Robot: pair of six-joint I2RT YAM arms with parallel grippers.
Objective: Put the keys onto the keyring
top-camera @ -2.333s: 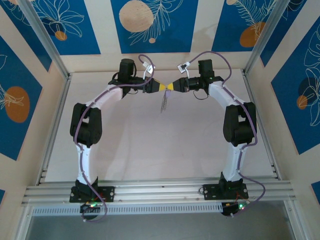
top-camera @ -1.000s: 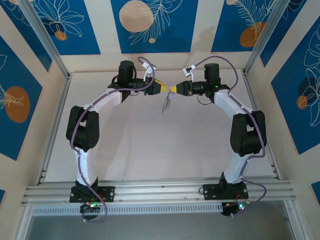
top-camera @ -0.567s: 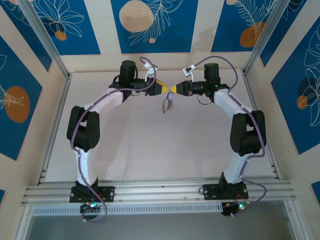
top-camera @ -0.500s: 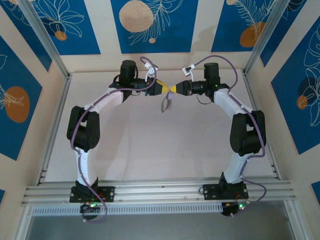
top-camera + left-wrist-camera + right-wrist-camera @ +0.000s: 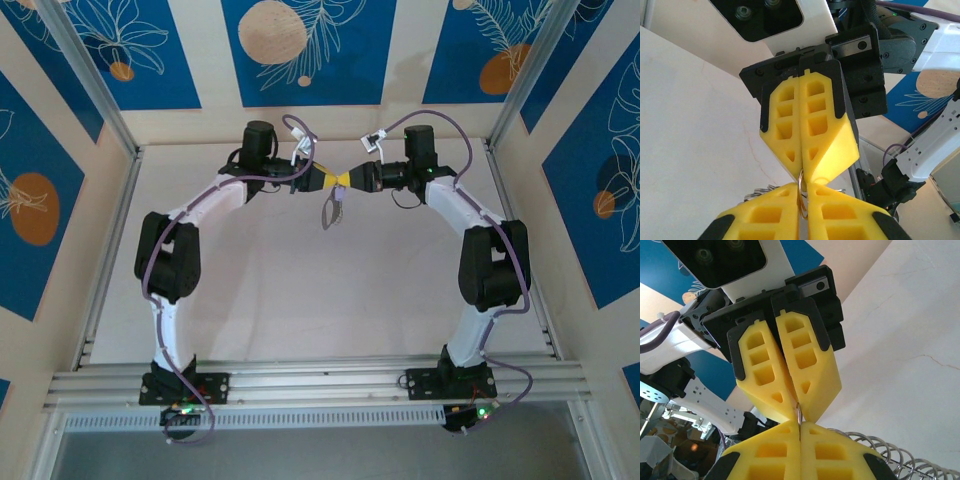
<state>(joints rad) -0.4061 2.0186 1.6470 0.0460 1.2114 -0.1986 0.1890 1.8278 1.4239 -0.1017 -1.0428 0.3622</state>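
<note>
My left gripper [image 5: 334, 178] and right gripper [image 5: 347, 178] meet tip to tip above the far middle of the table. The right one is shut and the left one closing on the same thin metal loop, the keyring [image 5: 801, 192], seen edge-on between the yellow fingertips [image 5: 827, 172]. In the right wrist view the keyring [image 5: 798, 412] sits in the seam of my right gripper [image 5: 800, 426], with the left one facing it from above. A small grey and lilac bunch [image 5: 335, 211] hangs under the tips; the keys cannot be told apart in it. Silver wire coils [image 5: 890, 452] show beside my right fingers.
Both arms arch inward from their bases [image 5: 185, 385] at the near rail. The pale tabletop [image 5: 320, 300] lies below the hanging bunch. Blue patterned walls [image 5: 300, 50] and aluminium posts [image 5: 85, 75] enclose the table.
A second ago the left gripper stood apart from the right one, partly open. It has moved right to meet the right tips and is closing on the loop. The right arm barely moved.
</note>
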